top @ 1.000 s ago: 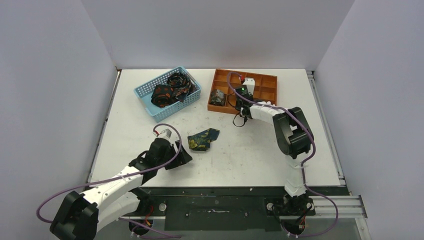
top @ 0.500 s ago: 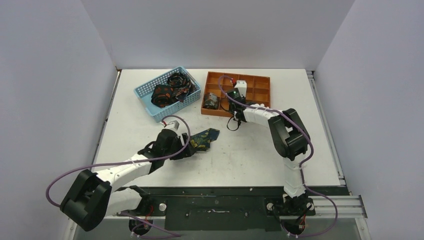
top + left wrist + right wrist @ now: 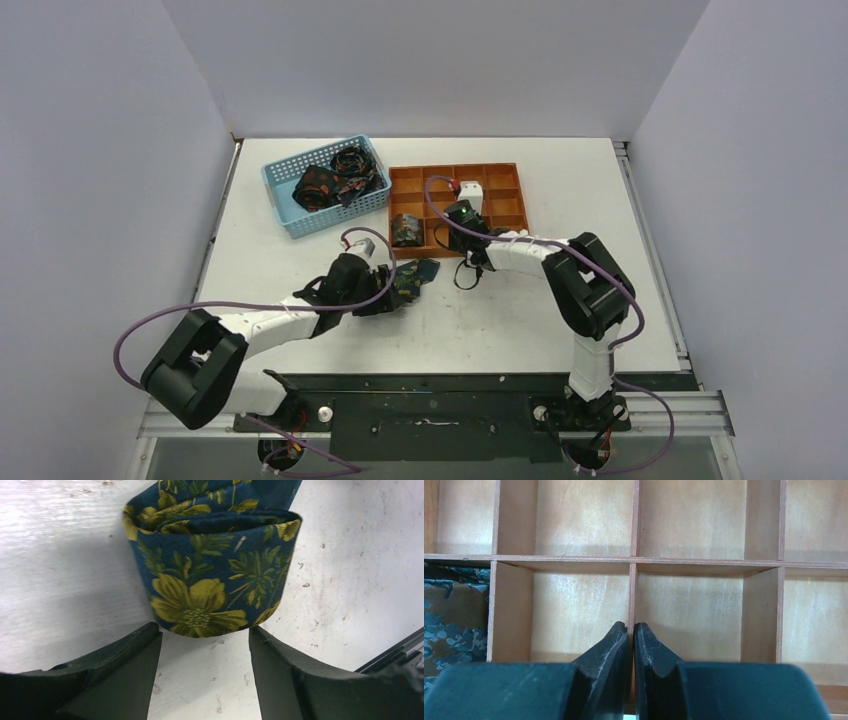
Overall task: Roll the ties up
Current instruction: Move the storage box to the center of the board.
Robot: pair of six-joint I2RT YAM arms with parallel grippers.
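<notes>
Rolled navy tie (image 3: 210,575) with yellow-green flowers sits mid-tabletop (image 3: 520,300), just at the left gripper's (image 3: 205,645) spread jaws; right gripper (image 3: 631,630) pinches tray divider (image 3: 631,595).

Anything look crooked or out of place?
The light-blue mesh basket sits skewed to the table edges. The navy floral rolled tie trails a loose tail. Oddly, the right gripper pinches a divider of the orange compartment tray.

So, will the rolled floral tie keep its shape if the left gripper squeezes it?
Probably not: the rolled tie is soft fabric and should squash when the open left gripper closes. Its loose tail lies outside the roll, so lifting may unwind it. It looks light and would likely slide on the table if pushed.
</notes>
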